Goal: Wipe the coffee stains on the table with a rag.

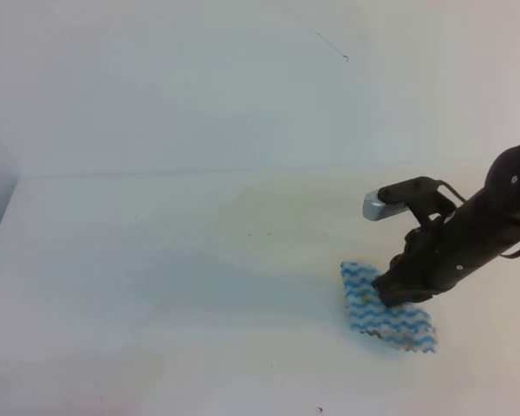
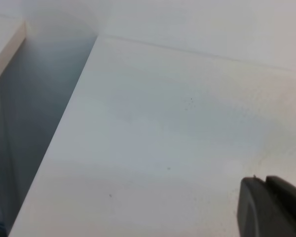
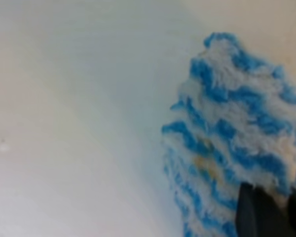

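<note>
One arm is doing the work here: the right claw is pressed down onto the rag, which lies flat on the white desk toward the right and near side in the high view. The rag shows its blue and white wavy stripes, spread in a rough diamond, with the claw's dark tip planted on its upper middle. Up close through the right wrist view, the rag fills the right half, fluffy, with a small tan-orange mark in its fibres. The claw's dark fingertips show at the bottom right corner, touching the cloth; whether they are apart or pinching the rag, I cannot tell from this angle or from above.

Coffee stains as a distinct blotch do not show on the bare desk; only faint yellowish smudging appears left of the rag in the high view and wrist view.

Over on the other side, the left claw peeks in at the lower right of its own camera, hanging above bare desk dotted with tiny dark specks. Its fingers look close together, but I cannot tell for certain.
</note>
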Robot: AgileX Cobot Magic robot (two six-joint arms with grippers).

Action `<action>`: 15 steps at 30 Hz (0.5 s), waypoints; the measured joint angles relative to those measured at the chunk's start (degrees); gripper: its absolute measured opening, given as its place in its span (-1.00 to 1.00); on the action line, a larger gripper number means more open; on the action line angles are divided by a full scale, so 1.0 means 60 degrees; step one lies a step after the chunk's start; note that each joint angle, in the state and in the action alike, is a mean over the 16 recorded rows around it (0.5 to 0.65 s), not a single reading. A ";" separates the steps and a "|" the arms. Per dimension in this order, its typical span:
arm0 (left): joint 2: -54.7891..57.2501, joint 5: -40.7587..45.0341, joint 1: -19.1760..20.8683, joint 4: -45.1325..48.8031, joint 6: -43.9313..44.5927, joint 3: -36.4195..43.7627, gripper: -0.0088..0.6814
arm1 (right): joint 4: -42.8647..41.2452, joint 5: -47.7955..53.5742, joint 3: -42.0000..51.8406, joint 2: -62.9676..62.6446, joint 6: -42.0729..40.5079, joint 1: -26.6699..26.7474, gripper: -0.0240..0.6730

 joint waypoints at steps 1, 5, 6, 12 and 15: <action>0.0000 0.0000 0.0000 0.0000 0.0001 0.0000 -0.98 | -0.0155 -0.0103 0.0000 0.0060 0.0039 0.0000 -0.73; 0.0000 0.0000 0.0000 0.0000 0.0005 0.0000 -0.98 | -0.0539 -0.0400 0.0001 0.0231 0.0159 0.0000 -0.43; 0.0000 0.0000 0.0000 0.0000 0.0006 0.0000 -0.98 | -0.0612 -0.0453 0.0001 0.0246 0.0213 0.0000 -0.36; 0.0000 0.0000 0.0000 0.0000 0.0012 0.0000 -0.98 | -0.1369 -0.0597 0.0000 -0.0065 0.0934 0.0000 0.06; 0.0000 0.0000 0.0000 0.0000 0.0012 0.0000 -0.98 | -0.2125 -0.0486 -0.0001 -0.0574 0.1644 0.0000 0.13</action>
